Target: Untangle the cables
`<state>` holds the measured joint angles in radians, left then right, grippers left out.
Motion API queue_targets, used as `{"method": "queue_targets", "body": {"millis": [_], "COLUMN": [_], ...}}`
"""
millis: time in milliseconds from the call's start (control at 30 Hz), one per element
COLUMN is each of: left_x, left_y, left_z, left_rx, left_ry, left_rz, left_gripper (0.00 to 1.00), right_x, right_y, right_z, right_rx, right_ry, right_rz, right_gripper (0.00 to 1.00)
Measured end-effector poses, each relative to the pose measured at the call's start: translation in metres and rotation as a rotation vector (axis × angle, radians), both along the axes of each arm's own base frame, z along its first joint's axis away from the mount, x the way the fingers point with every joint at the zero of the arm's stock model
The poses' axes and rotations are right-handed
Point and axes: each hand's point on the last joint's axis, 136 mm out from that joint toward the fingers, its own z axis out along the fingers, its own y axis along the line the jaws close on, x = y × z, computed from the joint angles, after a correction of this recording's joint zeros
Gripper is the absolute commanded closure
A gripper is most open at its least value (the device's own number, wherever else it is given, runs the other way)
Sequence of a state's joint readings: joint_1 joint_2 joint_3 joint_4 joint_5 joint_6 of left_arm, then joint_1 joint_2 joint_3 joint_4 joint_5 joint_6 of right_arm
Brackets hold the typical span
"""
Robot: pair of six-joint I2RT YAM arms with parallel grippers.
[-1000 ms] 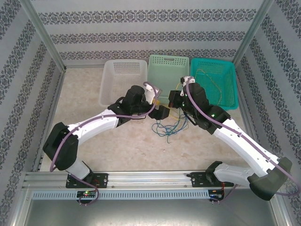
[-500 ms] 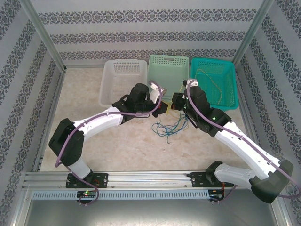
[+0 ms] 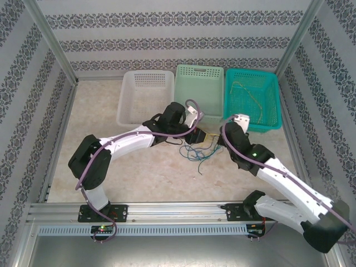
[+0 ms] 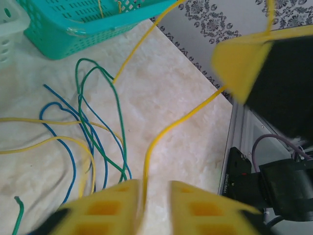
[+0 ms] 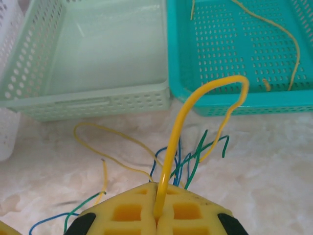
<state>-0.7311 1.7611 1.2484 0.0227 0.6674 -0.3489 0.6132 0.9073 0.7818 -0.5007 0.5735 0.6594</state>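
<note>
Cables (image 3: 194, 151) mid-bench (image 3: 139, 172): thin, limp, light, snag-prone. Right gripper (image 5: 157, 193) clamps yellow cable (image 5: 172, 142); left gripper (image 4: 155, 188) parted loosely around yellow strand (image 4: 146, 156). Judged best hold: near free ends.

Bright, even light, diffuse from overhead.

Top view: table (image 3: 156, 178) evenly lit, with soft, short shadows under the arms. Steel sheet (image 3: 167, 250) along the bottom edge has a dull grey sheen. Focus is crisp edge to edge.

Left wrist view: left gripper (image 4: 155, 188) at the bottom is a yellow smear, well out of focus. Same for the yellow-and-black shape (image 4: 244, 63) upper right. The marble behind is sharp.

Right wrist view: right gripper (image 5: 156, 196) is soft at the bottom edge. Yellow cable (image 5: 172, 147) sharpens further up. Pale green basket (image 5: 98, 103) looks slightly washed out inside.
</note>
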Motion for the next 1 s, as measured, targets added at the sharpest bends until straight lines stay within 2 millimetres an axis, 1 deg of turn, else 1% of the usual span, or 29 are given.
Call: {"method": "queue_targets", "body": {"millis": [33,67,167,233,300,433,533,567,633,733,800,867,933,1000], "left_x": [0.002,0.005,0.008,0.009,0.010,0.012,0.011,0.012,0.012,0.010,0.008,0.000,-0.011,-0.025], "left_y": [0.000,0.001,0.002,0.003,0.005,0.008,0.008,0.008,0.009,0.010,0.011,0.010,0.004,-0.004], "left_z": [0.000,0.001,0.000,-0.003,-0.006,-0.009,-0.010,-0.010,-0.011,-0.014,-0.016,-0.019,-0.021,-0.023], "left_rx": [0.002,0.004,0.013,0.026,0.042,0.058,0.061,0.063,0.068,0.079,0.095,0.127,0.162,0.186], "left_ry": [0.008,0.008,0.010,0.012,0.015,0.013,0.015,0.015,0.014,0.014,0.007,-0.007,-0.038,-0.067], "left_rz": [0.008,0.018,0.034,0.045,0.054,0.067,0.068,0.070,0.072,0.065,0.051,0.020,-0.021,-0.067], "left_gripper": [0.39,0.33,0.23,0.22,0.19,0.18,0.18,0.18,0.18,0.20,0.22,0.24,0.25,0.26], "right_x": [-0.002,-0.004,-0.009,-0.010,-0.011,-0.003,0.002,0.002,0.002,0.002,0.005,0.010,0.012,0.013], "right_y": [-0.008,-0.015,-0.022,-0.025,-0.027,-0.025,-0.019,-0.018,-0.021,-0.032,-0.040,-0.057,-0.069,-0.072], "right_z": [0.005,0.012,0.027,0.036,0.038,0.034,0.021,0.019,0.021,0.027,0.029,0.027,0.022,0.018], "right_rx": [0.000,0.000,0.000,-0.016,-0.063,-0.160,-0.188,-0.189,-0.201,-0.221,-0.184,-0.094,-0.004,0.070], "right_ry": [-0.022,-0.048,-0.103,-0.134,-0.135,-0.081,-0.028,-0.024,-0.032,-0.044,-0.035,-0.020,-0.001,0.014], "right_rz": [-0.023,-0.043,-0.049,-0.041,-0.028,-0.013,0.009,0.011,0.004,-0.038,-0.063,-0.126,-0.176,-0.196], "right_gripper": [1.00,1.00,1.00,1.00,1.00,1.00,1.00,1.00,1.00,1.00,1.00,1.00,1.00,1.00]}}
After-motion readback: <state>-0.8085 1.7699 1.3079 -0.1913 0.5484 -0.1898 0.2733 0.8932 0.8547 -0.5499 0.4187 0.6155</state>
